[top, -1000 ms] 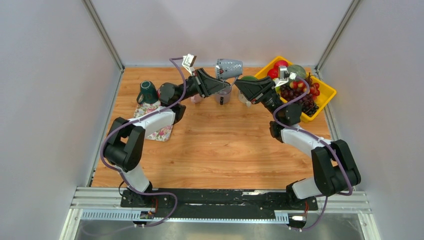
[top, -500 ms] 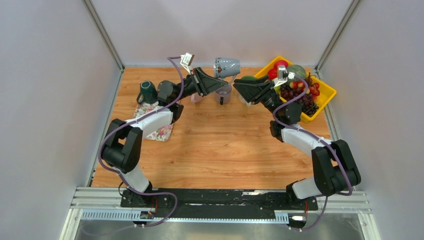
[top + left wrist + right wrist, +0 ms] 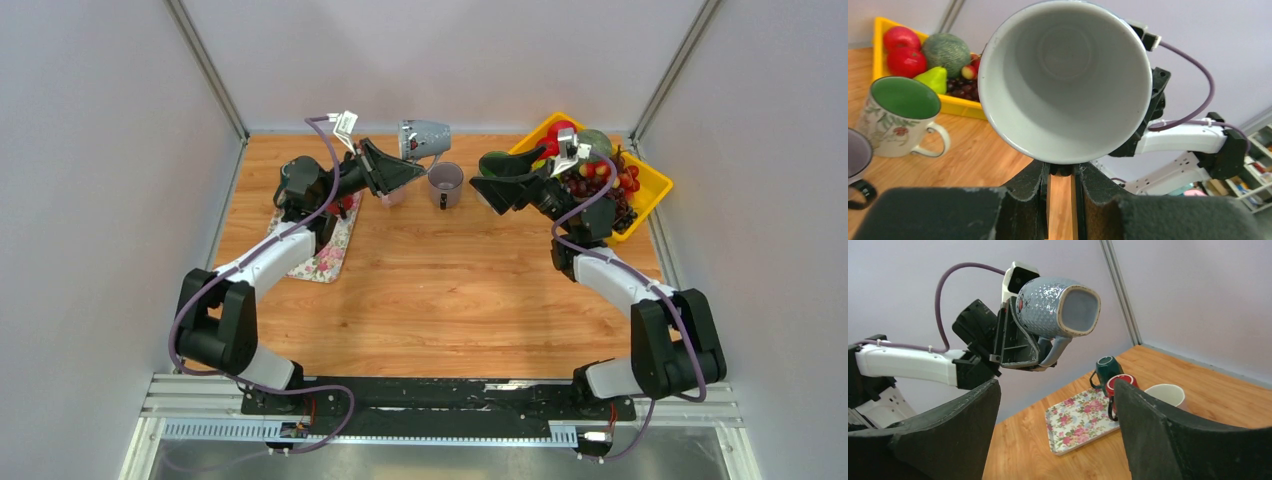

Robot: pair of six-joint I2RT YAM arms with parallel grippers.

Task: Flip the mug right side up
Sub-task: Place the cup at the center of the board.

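Note:
A blue-grey dotted mug (image 3: pixel 426 137) hangs on its side in the air over the back of the table. My left gripper (image 3: pixel 411 163) is shut on its handle. In the left wrist view the mug's pale mouth (image 3: pixel 1065 80) faces the camera, just above the left gripper (image 3: pixel 1062 171). The right wrist view shows the mug (image 3: pixel 1055 307) with its base turned toward that camera and the handle underneath, held by the left gripper (image 3: pixel 1045 357). My right gripper (image 3: pixel 486 182) is to the right of the mug, apart from it. That right gripper (image 3: pixel 1055 385) is open, with nothing in it.
A purple mug (image 3: pixel 445 183) and a pale cup (image 3: pixel 392 197) stand upright under the held mug. A floral tray (image 3: pixel 325 245) lies at the left with a green mug (image 3: pixel 1105 370) and a red mug (image 3: pixel 1120 387). A floral mug (image 3: pixel 898 117) stands near the yellow fruit bin (image 3: pixel 655 185).
My left arm has carried the mug to the left. My right gripper has opened wide.

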